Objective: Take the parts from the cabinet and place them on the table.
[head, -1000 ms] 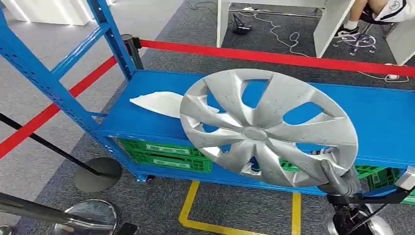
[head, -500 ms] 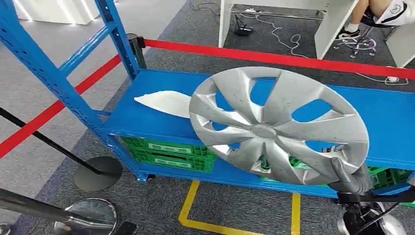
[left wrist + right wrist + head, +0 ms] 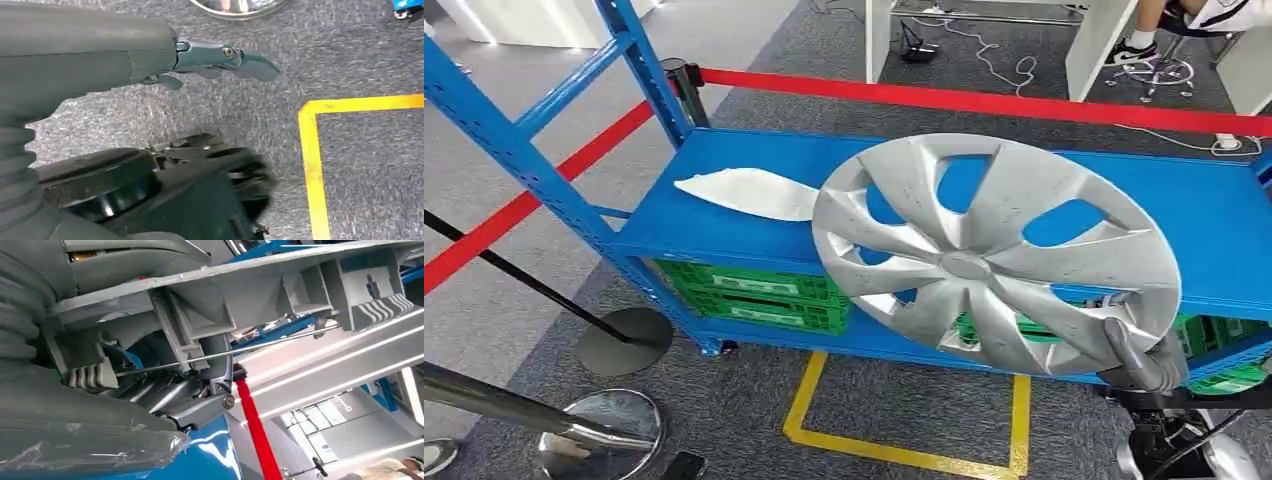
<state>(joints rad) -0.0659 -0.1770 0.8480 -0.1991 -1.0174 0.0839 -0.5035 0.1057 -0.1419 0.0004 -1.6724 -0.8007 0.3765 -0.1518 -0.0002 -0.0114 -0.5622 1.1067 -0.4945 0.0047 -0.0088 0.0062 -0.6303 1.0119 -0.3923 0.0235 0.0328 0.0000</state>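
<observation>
Silver plastic wheel cover (image 3: 994,258) is hanging before the blue shelf (image 3: 754,240), right hand (image 3: 1139,362) gripping its lower rim; likely light, stiff, rim-held. Left hand (image 3: 220,57) is dangling empty, fingers apart.

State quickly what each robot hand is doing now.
Left hand: open, holding nothing, hanging over grey carpet.
Right hand: gripping the rim of the round silver plastic hubcap.

Silver hubcap (image 3: 994,260), blue shelf (image 3: 1214,240), red barrier tape (image 3: 984,100)
</observation>
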